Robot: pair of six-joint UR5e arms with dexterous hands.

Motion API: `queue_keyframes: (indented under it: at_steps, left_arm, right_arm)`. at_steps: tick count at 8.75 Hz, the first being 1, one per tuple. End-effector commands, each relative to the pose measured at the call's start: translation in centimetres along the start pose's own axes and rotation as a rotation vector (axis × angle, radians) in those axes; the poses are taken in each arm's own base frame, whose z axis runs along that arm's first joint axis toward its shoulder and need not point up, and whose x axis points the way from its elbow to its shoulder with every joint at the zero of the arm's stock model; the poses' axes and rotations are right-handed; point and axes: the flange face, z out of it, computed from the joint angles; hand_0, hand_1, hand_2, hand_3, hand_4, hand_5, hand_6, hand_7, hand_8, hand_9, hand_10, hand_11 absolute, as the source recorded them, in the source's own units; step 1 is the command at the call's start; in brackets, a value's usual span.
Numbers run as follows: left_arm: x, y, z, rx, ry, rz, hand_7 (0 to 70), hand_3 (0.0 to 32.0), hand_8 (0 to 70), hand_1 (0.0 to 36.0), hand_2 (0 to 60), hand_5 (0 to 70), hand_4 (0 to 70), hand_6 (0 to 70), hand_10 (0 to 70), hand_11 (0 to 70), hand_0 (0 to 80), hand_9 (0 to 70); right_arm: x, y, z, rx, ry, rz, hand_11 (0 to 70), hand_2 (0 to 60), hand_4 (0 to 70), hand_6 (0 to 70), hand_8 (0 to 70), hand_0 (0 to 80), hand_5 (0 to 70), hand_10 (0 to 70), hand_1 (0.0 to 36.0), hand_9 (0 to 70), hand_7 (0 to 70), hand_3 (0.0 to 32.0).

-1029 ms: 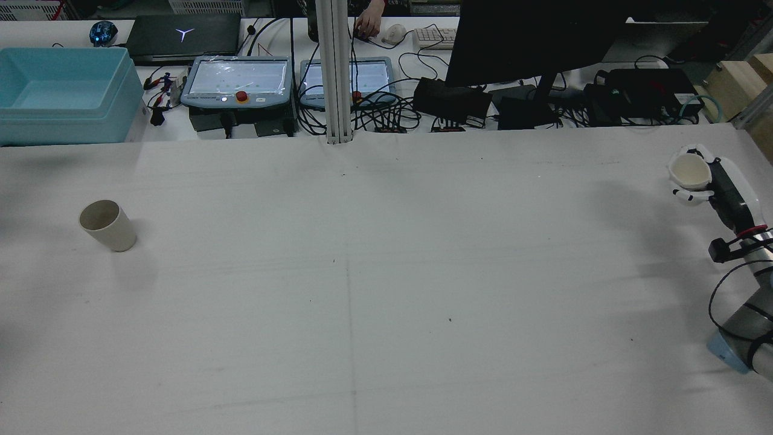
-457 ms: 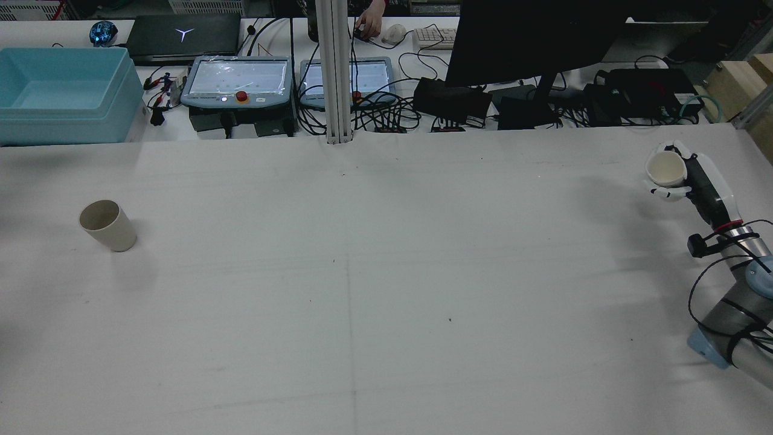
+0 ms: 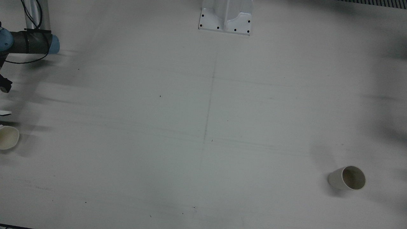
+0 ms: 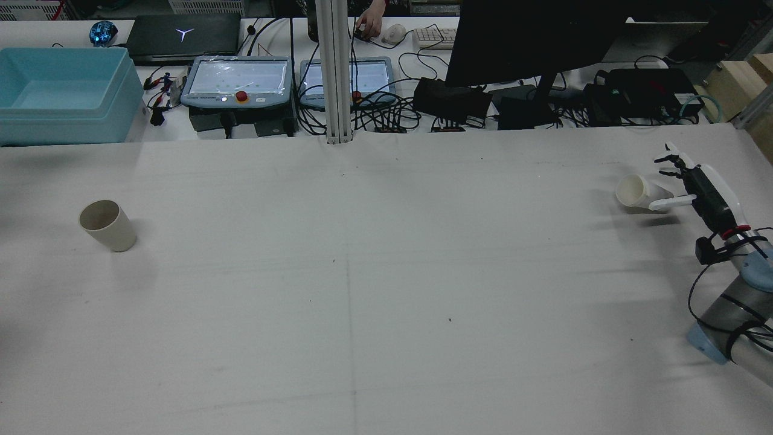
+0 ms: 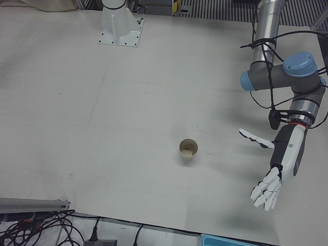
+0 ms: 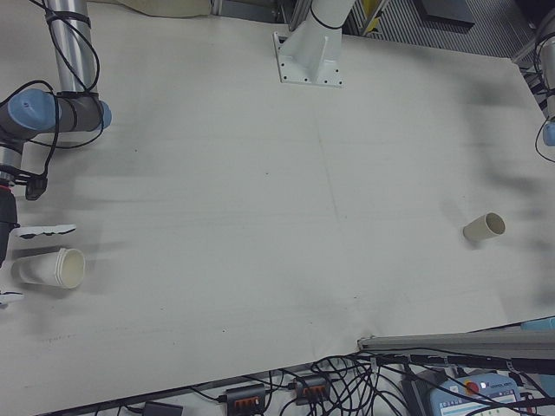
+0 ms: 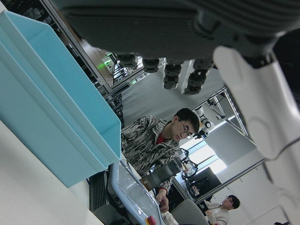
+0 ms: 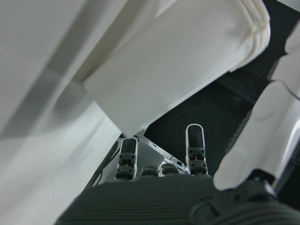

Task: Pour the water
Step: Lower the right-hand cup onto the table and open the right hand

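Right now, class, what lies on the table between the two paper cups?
Nothing: in the rear view the table is bare between the tipped cup and the upright cup.

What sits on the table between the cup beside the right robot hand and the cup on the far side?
Nothing visible. The white cup lies on its side by the open right robot hand, and the table is bare all the way across to the upright beige cup.
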Motion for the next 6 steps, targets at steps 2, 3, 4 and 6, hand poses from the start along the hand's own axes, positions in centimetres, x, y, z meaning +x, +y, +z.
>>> queue_keyframes:
  at_steps: [2,3,4,6]
  left_arm:
    - [0.5,0.7,0.3,0.0,-0.001,0.0,11.8,0.0,2.7,3.9,0.0,0.6,24.4,7.8,1.3,2.9,48.0,6.4]
    - [0.5,0.7,0.2,0.004,-0.003,0.0,11.8,0.0,2.7,3.9,0.0,0.5,24.4,7.7,1.3,2.9,48.0,6.4]
    - [0.3,0.7,0.2,0.009,-0.01,-0.014,11.8,0.0,2.7,3.9,0.0,0.5,24.4,7.7,1.3,2.9,48.2,6.4]
    - [0.3,0.9,0.2,0.015,-0.015,-0.059,11.9,0.0,2.8,3.9,0.0,0.7,24.3,7.8,1.2,2.8,48.0,6.5]
  right_arm:
    - [-2.9,-1.0,0.8,0.019,0.033,0.036,0.0,0.0,0.0,0.0,0.0,48.7,14.1,0.0,5.5,0.0,0.0,0.0]
    - [-5.1,-0.6,1.7,0.001,0.046,0.043,0.0,0.0,0.0,0.0,0.0,48.9,13.1,0.0,6.1,0.0,0.0,0.0]
    - [-9.1,0.7,2.6,0.006,0.063,0.044,0.0,0.0,0.0,0.0,0.0,48.9,12.1,0.0,6.2,0.0,0.0,0.0]
    - [-18.5,2.2,3.9,-0.05,0.008,0.067,0.0,0.0,0.0,0.0,0.0,48.8,12.6,0.0,6.5,0.0,0.0,0.0]
